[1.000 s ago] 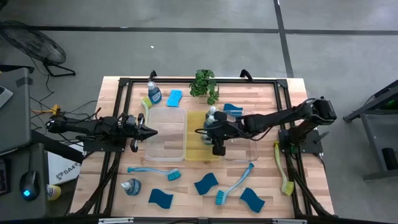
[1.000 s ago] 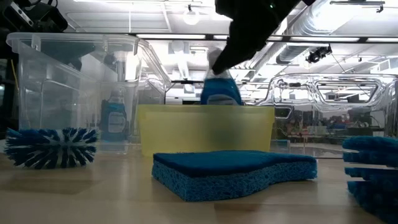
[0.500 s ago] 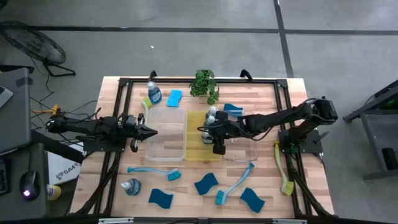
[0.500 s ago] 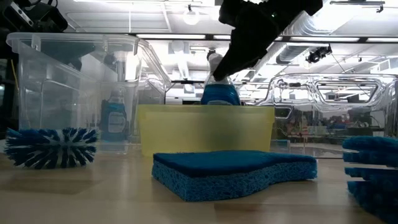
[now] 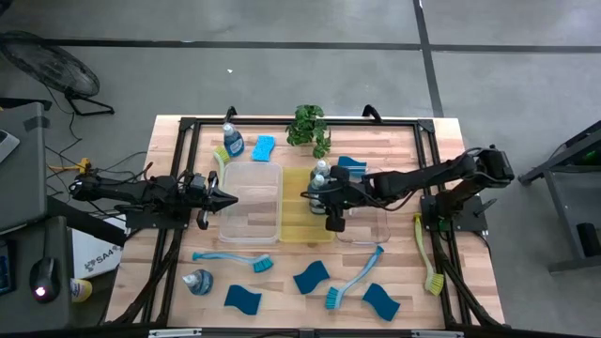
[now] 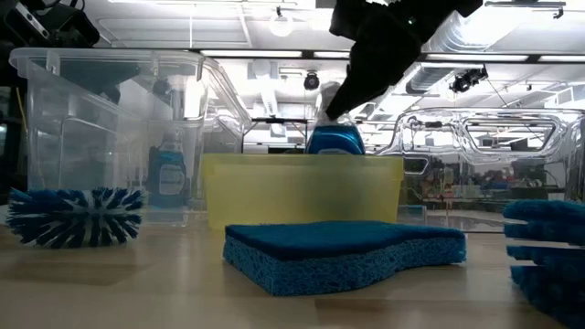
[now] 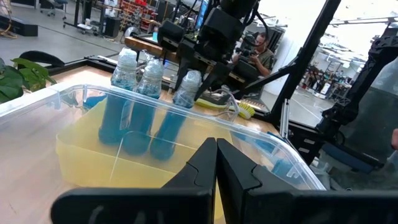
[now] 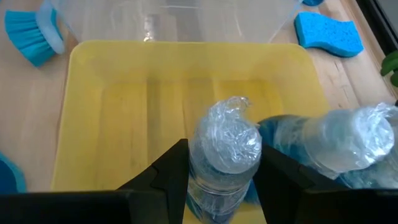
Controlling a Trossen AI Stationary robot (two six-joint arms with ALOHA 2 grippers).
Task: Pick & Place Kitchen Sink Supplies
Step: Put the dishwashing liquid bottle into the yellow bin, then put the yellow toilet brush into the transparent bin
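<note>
The wooden desk [image 5: 404,282] stands on a grey concrete floor [image 5: 282,84] crossed by dark lines. A floor fan [image 5: 47,66] sits at the upper left of the high view. Level across the desk, ceiling lights [image 6: 281,26] and silver ducts [image 6: 512,27] run overhead. A seated person [image 7: 260,48] shows among shelving beyond.

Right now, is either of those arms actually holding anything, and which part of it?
Yes. The right gripper holds a soap bottle by its neck, below the cap, over the yellow tray. The left gripper is shut, holding nothing.
</note>
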